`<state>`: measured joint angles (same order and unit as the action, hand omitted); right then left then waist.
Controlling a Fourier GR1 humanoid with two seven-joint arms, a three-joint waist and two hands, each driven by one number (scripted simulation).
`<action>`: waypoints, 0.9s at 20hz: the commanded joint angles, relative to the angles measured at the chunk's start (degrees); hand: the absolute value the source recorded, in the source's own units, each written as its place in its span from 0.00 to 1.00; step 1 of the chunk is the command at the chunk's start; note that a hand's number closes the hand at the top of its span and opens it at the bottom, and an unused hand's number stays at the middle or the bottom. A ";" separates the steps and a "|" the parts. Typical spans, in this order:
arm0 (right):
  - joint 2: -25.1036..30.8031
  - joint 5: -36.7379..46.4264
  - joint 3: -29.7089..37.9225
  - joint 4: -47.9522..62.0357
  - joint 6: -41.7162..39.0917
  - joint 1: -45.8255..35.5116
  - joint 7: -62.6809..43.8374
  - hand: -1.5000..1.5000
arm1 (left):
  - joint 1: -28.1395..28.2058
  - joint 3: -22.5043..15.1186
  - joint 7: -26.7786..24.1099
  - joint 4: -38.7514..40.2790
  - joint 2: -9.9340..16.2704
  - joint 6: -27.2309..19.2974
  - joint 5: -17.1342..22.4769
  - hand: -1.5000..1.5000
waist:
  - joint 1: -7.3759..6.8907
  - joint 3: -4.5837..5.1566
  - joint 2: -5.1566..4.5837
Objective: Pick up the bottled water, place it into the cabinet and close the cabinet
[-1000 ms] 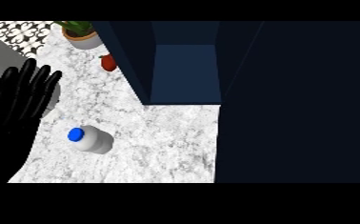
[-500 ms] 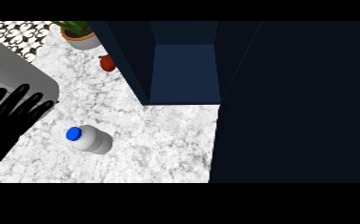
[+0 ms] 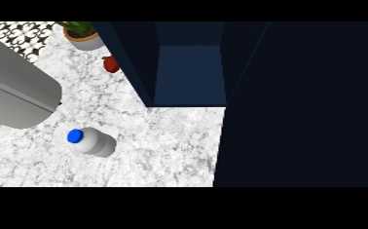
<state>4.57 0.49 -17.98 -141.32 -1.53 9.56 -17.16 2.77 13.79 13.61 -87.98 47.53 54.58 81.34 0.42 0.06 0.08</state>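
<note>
A grey appliance stands at the frame's left edge above the bottled water point(image 3: 92, 142), the robot's hand and fingers out of sight.

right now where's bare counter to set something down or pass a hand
Bare marble lies between the bottled water and the open cabinet, and along the near edge below the bottle. It is crowded at the far left: potted plant, a red object and the grey appliance.
</note>
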 commanded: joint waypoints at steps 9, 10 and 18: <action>-1.50 9.74 -11.07 -3.72 4.99 0.47 -4.05 0.00 | -5.23 1.39 3.54 6.86 -4.57 7.33 -10.51 0.00 | -0.13 -0.02 0.03; 0.84 4.85 -7.61 -3.64 2.82 3.91 -0.48 0.00 | -5.92 0.06 4.07 8.68 -6.23 7.02 -11.66 0.00 | 0.10 -0.06 -0.02; 1.12 7.04 -8.14 -2.98 5.29 -1.50 -4.40 0.00 | -12.81 2.10 2.42 14.97 -14.31 6.48 -26.55 0.00 | 0.25 -0.02 -0.14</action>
<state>4.52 4.01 -27.28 -141.99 4.08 9.09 -20.49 -6.21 15.04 16.47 -76.81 36.95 60.06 61.88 0.58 0.05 0.06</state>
